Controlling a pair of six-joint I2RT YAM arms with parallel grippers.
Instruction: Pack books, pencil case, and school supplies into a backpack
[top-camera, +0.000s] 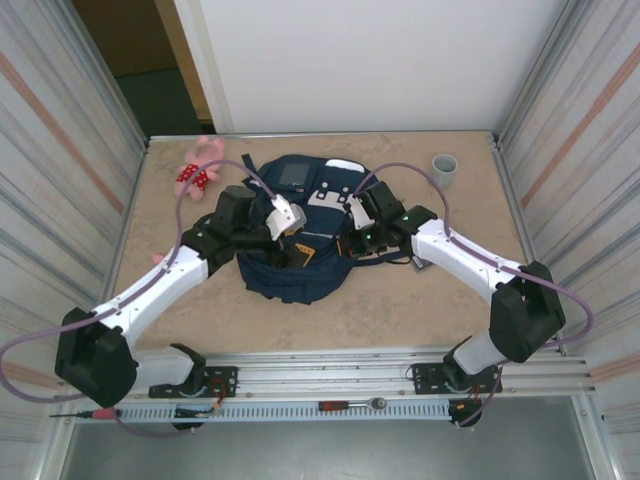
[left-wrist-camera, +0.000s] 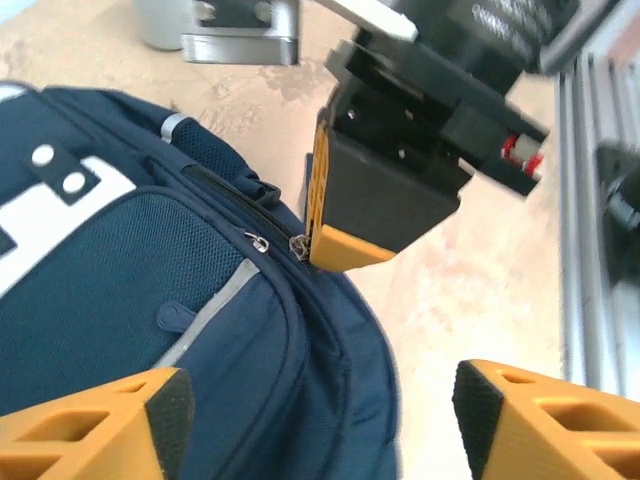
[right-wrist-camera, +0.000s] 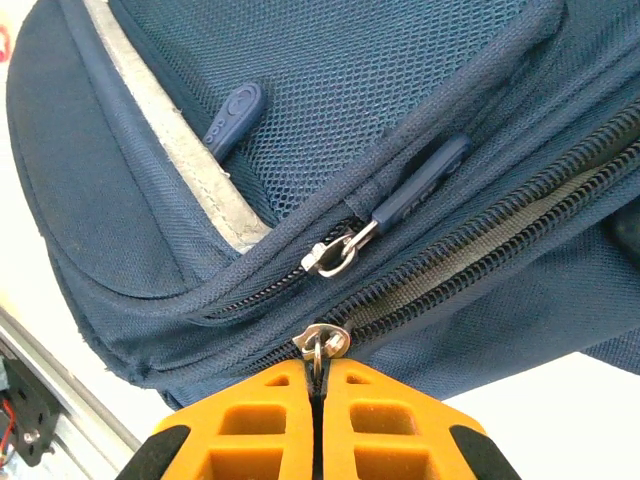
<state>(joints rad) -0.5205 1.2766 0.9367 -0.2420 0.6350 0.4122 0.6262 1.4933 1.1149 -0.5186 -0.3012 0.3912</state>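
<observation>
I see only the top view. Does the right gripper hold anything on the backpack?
Observer: Yes. In the right wrist view, the right gripper is shut on a metal zipper pull of the backpack.
Operator: What about the left gripper?
Observer: The left gripper is open. In the left wrist view its fingers stand apart and hold nothing.
Operator: Is another zipper close by?
Observer: Yes, one with a blue tab lies just above the held pull.

Jaws of the left gripper spread over the backpack; right gripper at its zipper pull
</observation>
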